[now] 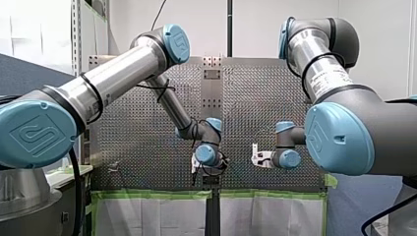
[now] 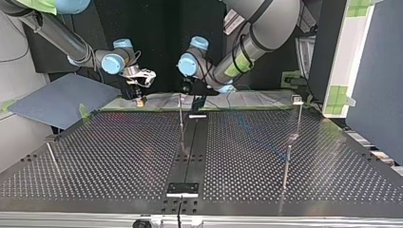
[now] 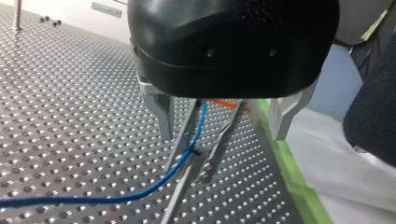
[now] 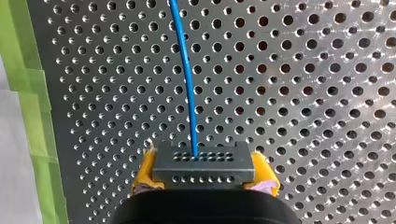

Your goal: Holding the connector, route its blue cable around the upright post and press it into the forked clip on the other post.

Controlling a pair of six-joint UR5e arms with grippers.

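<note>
Connector (image 4: 203, 163) pinched in yellow pads, blue cable (image 4: 187, 79) running out over the table

Going by the top view from its left: a short post (image 2: 51, 156), thin and bare metal, stands near the edge of the table (image 2: 119, 156), a dull steel sheet drilled all over with small round holes. Next, over the far edge, hangs my right gripper (image 4: 204, 172). Its wrist view shows the two yellow pads (image 4: 145, 170) squeezed against the ends of the connector, a flat dark grey block with two rows of tiny pinholes in its face. The smooth, round cable leaves the upper row and runs ahead of the gripper in a gentle bow, low over the holes. Green tape (image 4: 28, 93) lines the table's edge beside it.

Further right stands the middle post (image 2: 181, 118), a slim upright rod. My left gripper (image 3: 223, 133) hangs just beside it, its pale, tapered metal fingers spread wide, gripping nothing. Between them slim shiny rods (image 3: 224, 140) slant upward, and the cable passes against one of them before curving away across the table. Whether these form the forked clip I cannot tell.

Well to the right a capped post (image 2: 298, 116) rises, thin, with a small blocky head.
</note>
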